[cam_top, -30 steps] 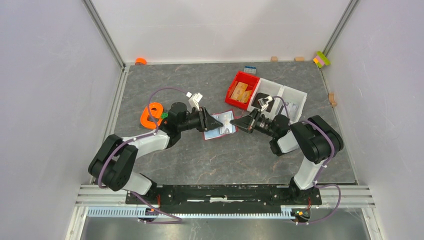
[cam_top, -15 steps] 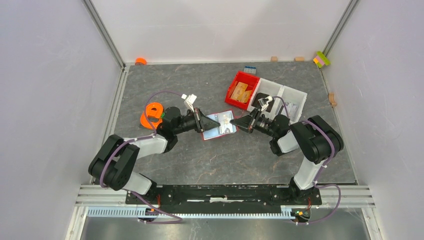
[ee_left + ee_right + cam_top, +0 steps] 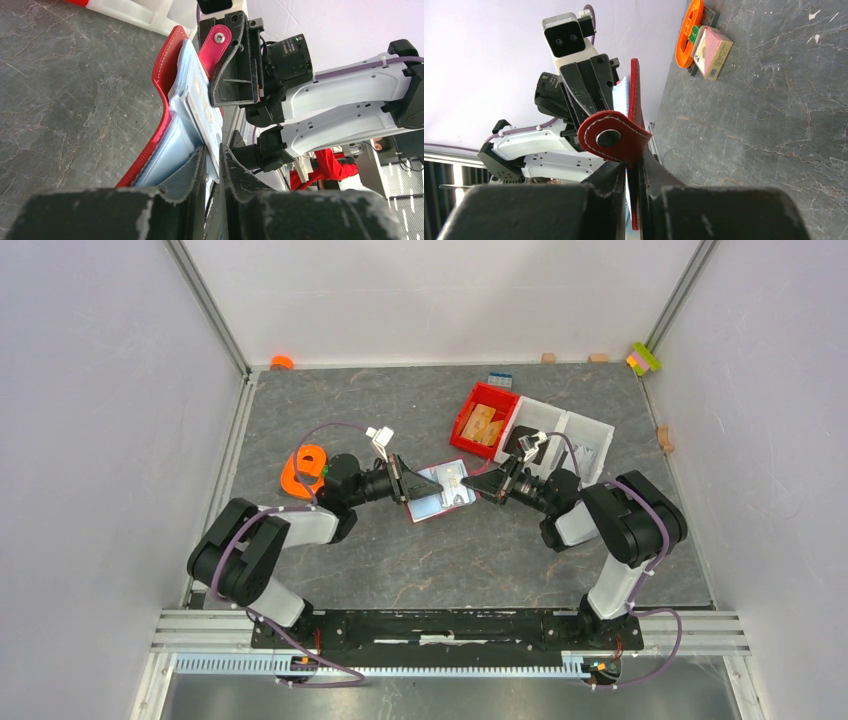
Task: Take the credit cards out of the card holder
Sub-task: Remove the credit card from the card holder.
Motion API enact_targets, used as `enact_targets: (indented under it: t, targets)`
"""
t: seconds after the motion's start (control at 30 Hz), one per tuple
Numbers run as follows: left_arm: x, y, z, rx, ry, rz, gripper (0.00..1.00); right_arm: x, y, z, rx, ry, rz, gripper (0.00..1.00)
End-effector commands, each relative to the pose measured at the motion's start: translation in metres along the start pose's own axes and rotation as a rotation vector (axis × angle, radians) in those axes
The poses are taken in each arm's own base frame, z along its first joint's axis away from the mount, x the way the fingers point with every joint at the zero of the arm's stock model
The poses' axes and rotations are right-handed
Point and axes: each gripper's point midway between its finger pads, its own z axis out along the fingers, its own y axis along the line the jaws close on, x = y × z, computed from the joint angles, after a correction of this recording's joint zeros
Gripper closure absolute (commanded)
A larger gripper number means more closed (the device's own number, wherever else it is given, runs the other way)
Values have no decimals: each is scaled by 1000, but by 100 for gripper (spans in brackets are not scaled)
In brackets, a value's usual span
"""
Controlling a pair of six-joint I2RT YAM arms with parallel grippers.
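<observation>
**Q:** Where is the card holder?

**A:** In the overhead view, the dark red card holder [image 3: 447, 492] sits near the frame's centre. It is opened like a book, with one gripper tip at each of its side edges. Grey, stone-patterned table [image 3: 400, 560] shows all around it.

**Q:** What is the left gripper doing?

**A:** The left gripper [image 3: 214, 156] reaches in from the left of the overhead frame. Its wrist view shows two dark fingers nearly together at the bottom centre, clamped on the lower edge of a pale card. That card is one of the light blue credit cards [image 3: 192, 107], stacked against the holder's red inner face in the middle of the frame.

**Q:** And the right gripper?

**A:** The right gripper [image 3: 633, 172] comes in from the right of the overhead frame. In its wrist view, the fingers at the bottom centre are pinched tight on the holder's red cover, which is seen edge-on and upright. A rounded red snap tab [image 3: 609, 137] sits just above the fingertips.

**Q:** What else is on the table?

**A:** Upper right of centre is a bright red bin [image 3: 498, 388] holding tan wooden pieces [image 3: 482, 425], with white trays [image 3: 575, 425] just beside it on the right. Left of centre lies an orange ring-shaped object [image 3: 303, 470]. The right wrist view shows a small box with a red patterned face [image 3: 713, 46] just beside it, in the upper right of that frame.
</observation>
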Motion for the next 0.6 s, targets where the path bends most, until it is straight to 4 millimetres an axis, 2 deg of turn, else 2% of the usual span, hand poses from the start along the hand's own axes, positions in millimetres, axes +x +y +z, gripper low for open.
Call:
enact_targets:
  t: [0.0,0.1,0.23,0.43,0.53,0.57]
  targets:
    - [-6,-38,8,122,15,79,85,22,65,5,-273,86,-251,100]
    - [-7,-38,8,109,9,91,98,25,65,6,-273,95,-262,100]
    - [-7,-31,8,74,12,94,98,30,69,8,-290,120,-284,99]
    - [-10,-11,3,-47,-6,105,98,30,70,8,-282,119,-315,88]
    - [-14,-1,-2,-125,-28,118,98,26,66,5,-265,103,-312,88]
    - [-15,3,-4,-152,-32,118,98,24,65,4,-260,93,-310,94]
